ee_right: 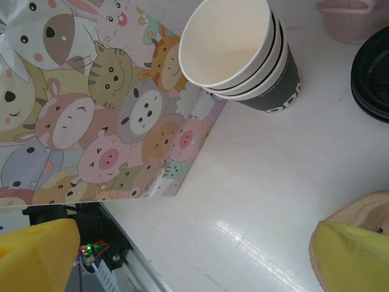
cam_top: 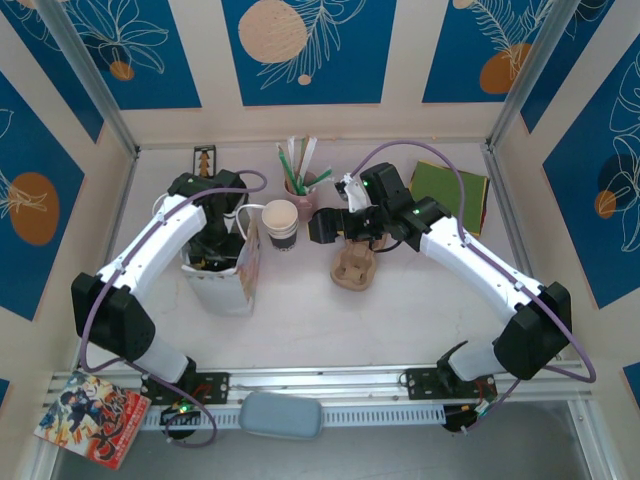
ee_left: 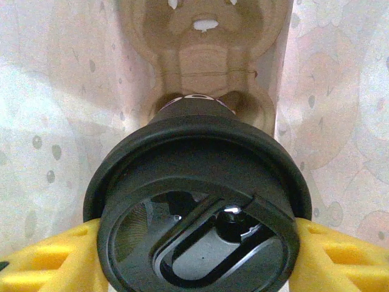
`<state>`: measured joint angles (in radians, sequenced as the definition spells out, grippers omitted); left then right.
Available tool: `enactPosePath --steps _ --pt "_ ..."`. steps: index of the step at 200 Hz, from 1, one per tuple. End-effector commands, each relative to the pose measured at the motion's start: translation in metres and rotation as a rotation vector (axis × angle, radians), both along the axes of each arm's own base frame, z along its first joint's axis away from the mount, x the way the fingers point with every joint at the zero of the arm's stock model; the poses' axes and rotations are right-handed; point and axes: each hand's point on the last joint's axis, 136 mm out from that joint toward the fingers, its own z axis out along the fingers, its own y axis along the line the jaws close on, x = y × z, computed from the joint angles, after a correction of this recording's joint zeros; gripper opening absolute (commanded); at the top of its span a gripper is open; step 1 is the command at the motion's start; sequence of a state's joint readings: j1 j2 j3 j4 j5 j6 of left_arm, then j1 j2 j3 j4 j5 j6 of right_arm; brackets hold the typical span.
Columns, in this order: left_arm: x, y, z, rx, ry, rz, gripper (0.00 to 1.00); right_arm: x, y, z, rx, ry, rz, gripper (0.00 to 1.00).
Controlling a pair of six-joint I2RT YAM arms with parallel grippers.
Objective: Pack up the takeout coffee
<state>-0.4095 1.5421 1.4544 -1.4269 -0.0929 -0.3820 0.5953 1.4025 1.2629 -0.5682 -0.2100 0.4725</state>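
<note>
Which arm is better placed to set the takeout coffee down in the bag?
Left: the left gripper grips the takeout coffee inside the bag, above a pulp carrier. The right gripper hangs open outside it.

Table (cam_top: 410,312): bag (cam_top: 226,288); lidless cup (cam_top: 281,222); cardboard carrier (cam_top: 355,270)

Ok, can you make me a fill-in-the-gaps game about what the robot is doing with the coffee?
1. The takeout coffee in the left gripper is ____ on top.
2. The bag has cartoon ____ printed on its side.
3. The paper cup standing beside the bag is missing its ____.
4. The right gripper holds nothing, and its jaws are ____.

Missing words: black; animals; lid; open
</note>
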Motion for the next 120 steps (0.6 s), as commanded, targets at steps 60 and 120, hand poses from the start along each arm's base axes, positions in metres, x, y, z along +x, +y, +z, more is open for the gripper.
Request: enactPosePath --steps 60,120 --pt "-0.0041 0.0040 0.0044 -0.020 -0.006 0.003 0.59 -0.0048 0.0014 0.0032 0.009 0.004 0.011 0.99" --pt "-0.0041 0.0063 0.0052 -0.025 -0.015 0.015 0.59 -0.0039 0.0022 0.0035 0.010 0.003 0.015 0.99"
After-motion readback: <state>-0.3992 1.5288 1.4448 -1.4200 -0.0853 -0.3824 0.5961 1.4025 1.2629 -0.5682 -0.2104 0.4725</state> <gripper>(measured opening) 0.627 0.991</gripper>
